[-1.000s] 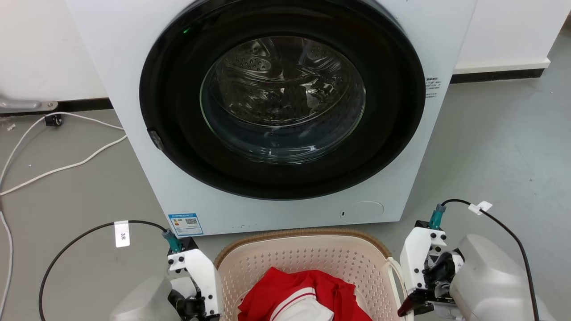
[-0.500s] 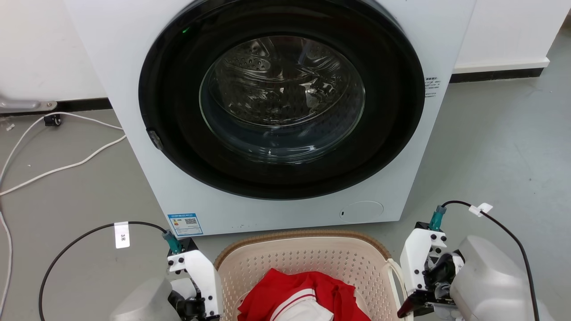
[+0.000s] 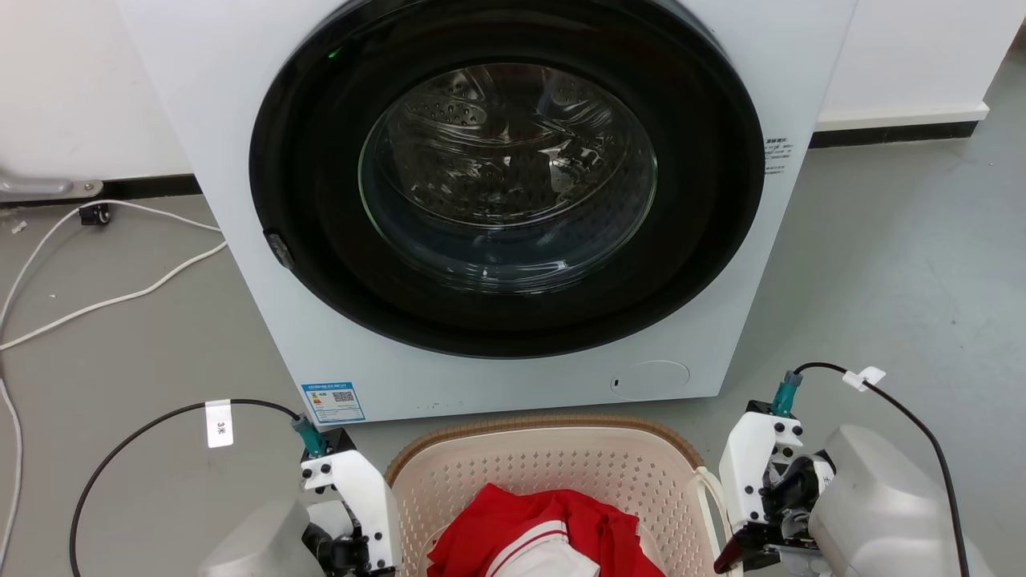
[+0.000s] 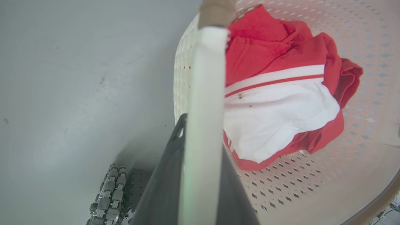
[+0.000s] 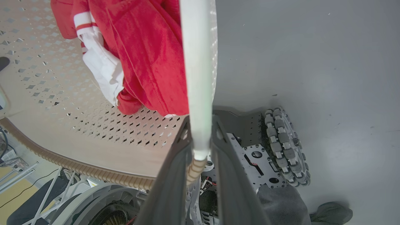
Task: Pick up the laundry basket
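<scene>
The laundry basket, cream perforated plastic with a brown woven rim, sits at the bottom centre of the head view, in front of the washer. A red and white garment lies inside it. My left gripper is at the basket's left side and my right gripper at its right. In the left wrist view my left gripper is shut on a white loop handle beside the basket wall. In the right wrist view my right gripper is shut on the other handle.
A white front-loading washer with its round door shut stands just behind the basket. White cables trail over the grey floor at left. Open floor lies to the right. My base's roller wheels sit beside the basket's near edge.
The basket and both grippers have shifted very slightly down the head view, toward me. Both grips are unchanged.
</scene>
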Controlling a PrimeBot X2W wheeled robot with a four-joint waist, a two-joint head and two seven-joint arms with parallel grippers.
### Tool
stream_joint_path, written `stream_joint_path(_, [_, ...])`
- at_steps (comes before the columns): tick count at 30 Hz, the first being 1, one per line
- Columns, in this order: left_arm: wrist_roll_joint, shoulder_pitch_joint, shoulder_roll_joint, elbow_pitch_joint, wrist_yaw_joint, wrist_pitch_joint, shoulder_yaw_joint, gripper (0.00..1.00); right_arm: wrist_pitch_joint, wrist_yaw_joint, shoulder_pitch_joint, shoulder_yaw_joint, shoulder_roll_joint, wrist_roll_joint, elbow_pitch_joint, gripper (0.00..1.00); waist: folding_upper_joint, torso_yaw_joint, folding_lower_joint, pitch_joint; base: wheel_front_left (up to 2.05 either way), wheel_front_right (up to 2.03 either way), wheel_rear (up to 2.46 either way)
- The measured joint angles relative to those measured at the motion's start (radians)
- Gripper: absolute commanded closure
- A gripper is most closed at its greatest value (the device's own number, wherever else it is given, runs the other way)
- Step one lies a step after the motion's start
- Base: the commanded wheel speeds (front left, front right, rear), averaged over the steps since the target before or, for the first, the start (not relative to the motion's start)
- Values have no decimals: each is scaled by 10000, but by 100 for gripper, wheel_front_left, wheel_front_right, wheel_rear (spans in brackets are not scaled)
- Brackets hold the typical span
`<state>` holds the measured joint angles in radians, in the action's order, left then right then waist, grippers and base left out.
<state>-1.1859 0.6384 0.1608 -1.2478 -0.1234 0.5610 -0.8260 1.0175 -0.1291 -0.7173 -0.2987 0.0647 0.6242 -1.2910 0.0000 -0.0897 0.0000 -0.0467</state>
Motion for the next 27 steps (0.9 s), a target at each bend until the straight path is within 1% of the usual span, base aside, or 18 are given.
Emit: stream_joint_path(27, [-228,1,4,-73,0,-63,-169,100,12,0,50,-38,8,194,-2,100,0,-10,0,32,0,0,0])
